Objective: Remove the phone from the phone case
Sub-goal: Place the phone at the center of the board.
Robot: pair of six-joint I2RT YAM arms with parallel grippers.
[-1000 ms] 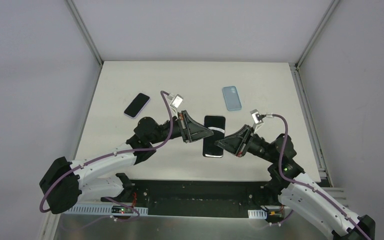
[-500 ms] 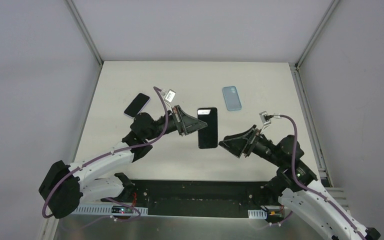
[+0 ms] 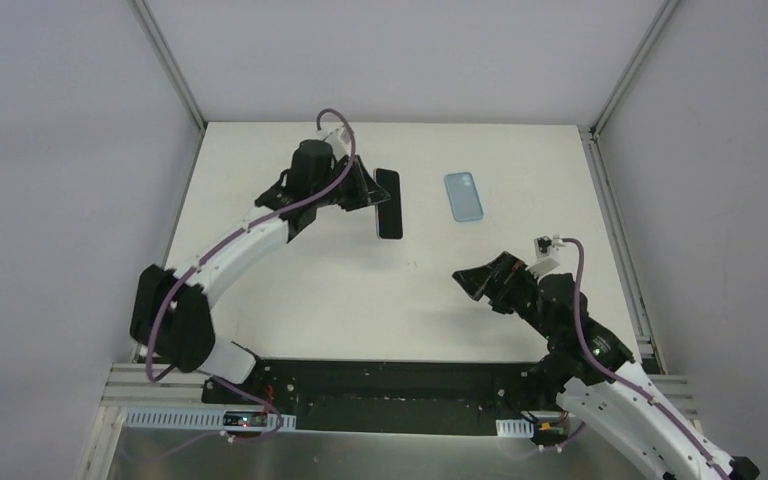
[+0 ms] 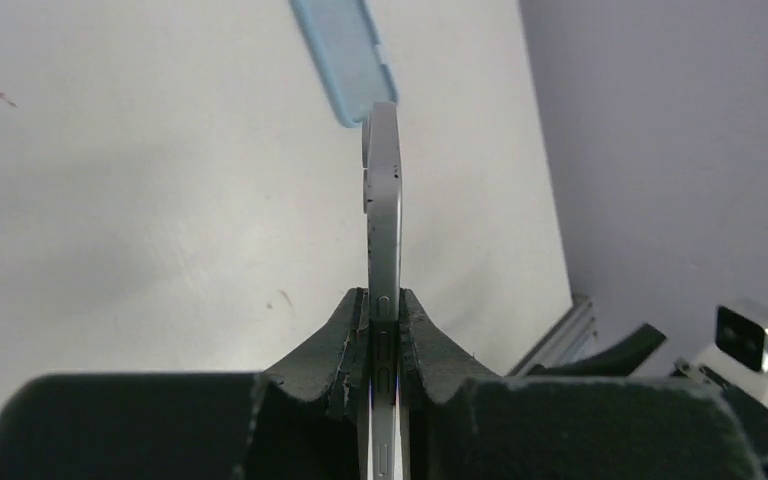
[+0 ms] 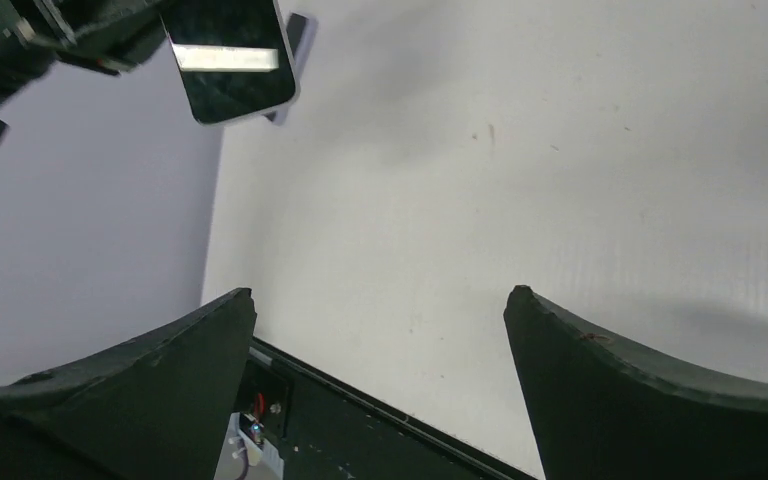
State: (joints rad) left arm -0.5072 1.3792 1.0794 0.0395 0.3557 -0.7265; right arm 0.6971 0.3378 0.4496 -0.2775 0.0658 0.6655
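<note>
My left gripper (image 3: 372, 195) is shut on the phone (image 3: 388, 203), a black-screened slab with a silver edge, held above the far left-centre of the table. In the left wrist view the phone (image 4: 383, 200) stands edge-on, clamped between both fingers (image 4: 345, 335). The light blue phone case (image 3: 463, 196) lies flat and empty on the table to the phone's right, and shows again beyond the phone's tip as the case (image 4: 345, 60). My right gripper (image 3: 480, 283) hovers open at the near right, nothing between its fingers (image 5: 210, 340). The held phone (image 5: 230, 55) shows at that view's top left.
Grey walls and aluminium frame rails (image 3: 615, 225) enclose the white table (image 3: 360, 300). A black base strip (image 3: 390, 385) runs along the near edge, with both arm bases there. The left arm stretches across the table's left side.
The right gripper let go of the phone, opened wide and drew back to the near right. The left gripper carried the phone from the table's middle up to the far left-centre.
</note>
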